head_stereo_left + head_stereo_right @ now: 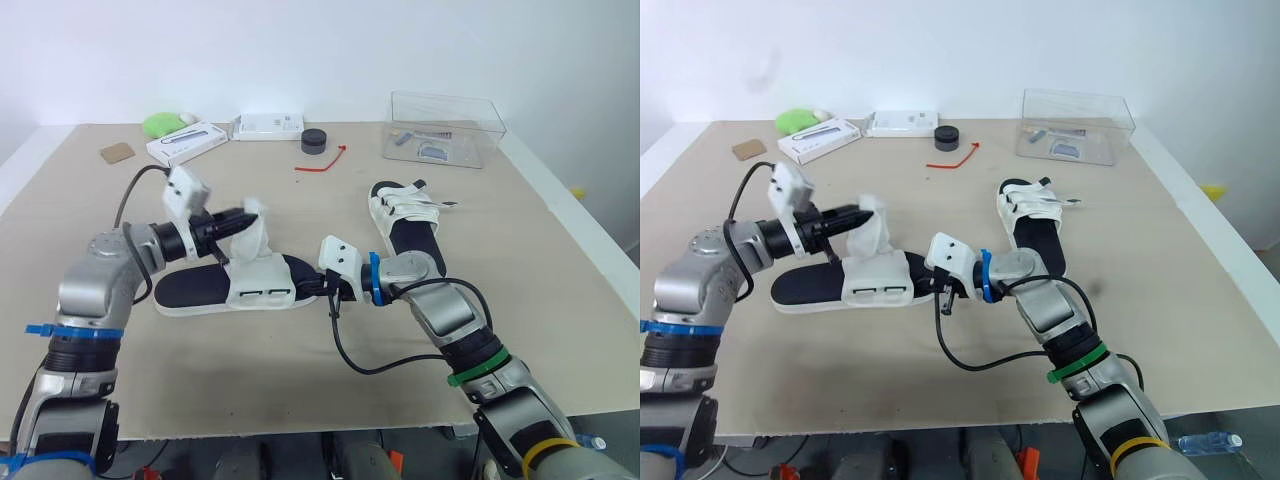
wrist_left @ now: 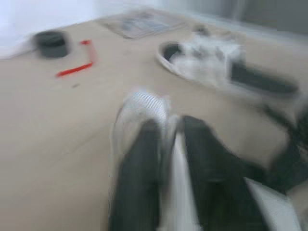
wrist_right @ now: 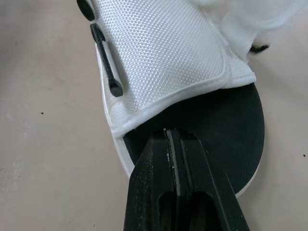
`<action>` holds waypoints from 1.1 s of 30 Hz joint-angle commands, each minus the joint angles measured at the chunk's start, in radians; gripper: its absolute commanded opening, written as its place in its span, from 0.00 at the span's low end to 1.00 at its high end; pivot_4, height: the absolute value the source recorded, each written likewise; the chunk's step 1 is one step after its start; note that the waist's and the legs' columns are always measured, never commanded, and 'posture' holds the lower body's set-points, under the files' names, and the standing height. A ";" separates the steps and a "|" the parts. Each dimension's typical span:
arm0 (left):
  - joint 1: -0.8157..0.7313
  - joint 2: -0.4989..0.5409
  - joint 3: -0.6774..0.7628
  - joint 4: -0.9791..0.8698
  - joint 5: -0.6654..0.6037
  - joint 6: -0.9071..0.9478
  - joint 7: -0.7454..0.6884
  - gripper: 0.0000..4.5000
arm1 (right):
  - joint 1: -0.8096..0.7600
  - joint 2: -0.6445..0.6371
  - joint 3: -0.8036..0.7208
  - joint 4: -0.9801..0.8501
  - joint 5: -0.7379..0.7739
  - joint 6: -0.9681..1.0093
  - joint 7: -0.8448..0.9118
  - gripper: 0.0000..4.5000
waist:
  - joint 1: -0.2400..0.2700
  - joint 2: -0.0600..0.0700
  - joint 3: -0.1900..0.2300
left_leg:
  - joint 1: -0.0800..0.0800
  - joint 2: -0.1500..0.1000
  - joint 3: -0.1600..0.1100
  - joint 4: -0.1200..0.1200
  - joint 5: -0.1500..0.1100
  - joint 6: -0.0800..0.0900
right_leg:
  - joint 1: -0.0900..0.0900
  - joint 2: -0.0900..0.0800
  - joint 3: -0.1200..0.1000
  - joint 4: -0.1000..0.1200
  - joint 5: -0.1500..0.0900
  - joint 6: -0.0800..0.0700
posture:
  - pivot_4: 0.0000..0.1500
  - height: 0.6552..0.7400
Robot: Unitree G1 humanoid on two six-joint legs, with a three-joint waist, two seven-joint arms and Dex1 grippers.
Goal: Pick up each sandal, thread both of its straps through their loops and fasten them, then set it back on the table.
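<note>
The near sandal (image 1: pixel 200 288), black footbed with white straps, lies on its sole in the middle of the table. My left gripper (image 1: pixel 240 218) is slightly open and opening around one of its white straps (image 1: pixel 254 235), which is still up above the footbed; in the left wrist view the strap (image 2: pixel 142 108) sits between the black fingers (image 2: pixel 137 183). My right gripper (image 1: pixel 322 290) is shut, its tips resting on the black footbed (image 3: pixel 231 120) at the sandal's toe end, just in front of the wide white strap (image 3: pixel 159 57). The second sandal (image 1: pixel 405 225) lies further right.
A clear plastic box (image 1: pixel 445 128) stands at the back right. Along the back edge are a black round object (image 1: pixel 314 141), a red tie (image 1: pixel 322 162), a white packet (image 1: pixel 268 125), a white box (image 1: pixel 186 142), a green object (image 1: pixel 160 123) and a brown card (image 1: pixel 116 152).
</note>
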 commanded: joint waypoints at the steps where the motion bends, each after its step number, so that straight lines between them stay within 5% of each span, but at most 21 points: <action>1: -0.049 -0.015 0.101 0.023 -0.113 0.156 0.071 0.60 | -0.020 -0.007 -0.002 -0.007 -0.002 -0.003 0.012 0.00 | 0.000 0.000 0.000 | 0.000 0.000 -0.001 0.000 0.000 0.000 | 0.000 0.000 0.000 0.000 0.000 0.000 | 1.00 0.84; 2: -0.056 -0.017 0.124 0.042 -0.134 0.190 0.083 0.68 | -0.023 -0.008 -0.002 -0.005 -0.003 -0.004 0.014 0.00 | 0.000 0.000 0.000 | 0.000 0.000 -0.001 0.000 0.000 0.000 | 0.000 0.000 0.000 0.000 0.000 -0.001 | 1.00 0.84; 16: 0.065 0.090 0.125 0.006 -0.300 0.531 -0.036 0.68 | -0.035 -0.005 0.002 -0.002 -0.007 -0.010 0.028 0.00 | -0.012 -0.001 0.000 | 0.000 -0.001 -0.001 -0.001 0.000 -0.001 | 0.000 -0.001 -0.001 0.000 0.001 -0.003 | 1.00 0.84; 33: 0.001 0.013 0.163 0.047 -0.341 0.505 0.045 0.68 | -0.036 0.009 0.011 -0.011 -0.014 -0.008 0.040 0.00 | -0.011 -0.001 0.000 | 0.000 -0.001 -0.001 -0.001 0.000 -0.001 | 0.000 -0.002 -0.001 0.000 0.001 -0.004 | 1.00 0.84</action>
